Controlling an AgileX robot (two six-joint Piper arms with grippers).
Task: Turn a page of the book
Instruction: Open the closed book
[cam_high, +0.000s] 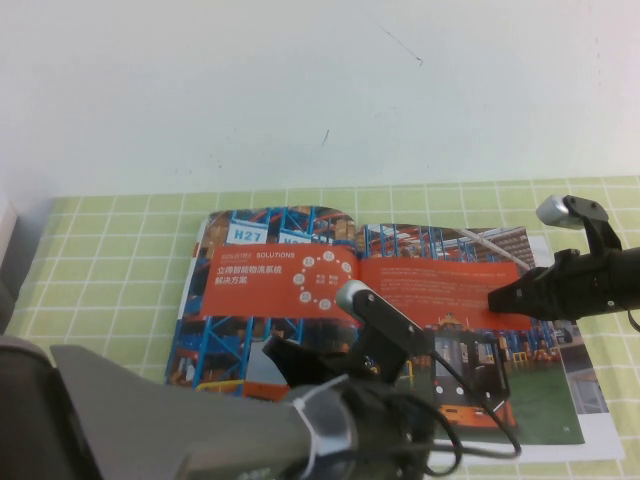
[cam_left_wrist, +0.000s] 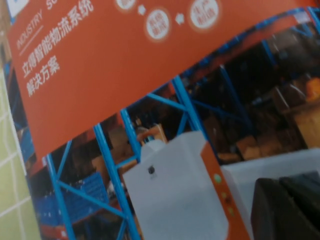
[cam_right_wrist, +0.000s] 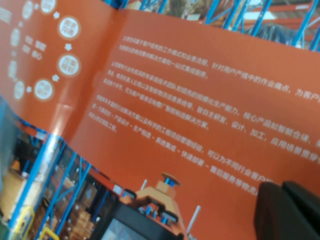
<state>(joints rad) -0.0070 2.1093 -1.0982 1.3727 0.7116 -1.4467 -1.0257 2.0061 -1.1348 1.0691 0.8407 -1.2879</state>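
Observation:
The book (cam_high: 420, 270) lies open and flat on the table, one spread of blue warehouse racks crossed by an orange band. The page (cam_high: 250, 290) is its left half, rack side up, with the white "SOLUTIONS" heading. My left gripper (cam_high: 280, 352) hovers low over that page's lower part, fingers together and holding nothing; in its wrist view the left gripper (cam_left_wrist: 280, 187) hangs over a white machine in the photo. My right gripper (cam_high: 492, 298) points left over the right half's orange band, shut and empty; the right gripper (cam_right_wrist: 282, 192) sits just above the white text.
A green checked cloth (cam_high: 110, 260) covers the table and a white wall rises behind it. White sheet edges (cam_high: 595, 390) stick out under the book's right side. A grey object (cam_high: 6, 250) stands at the left edge.

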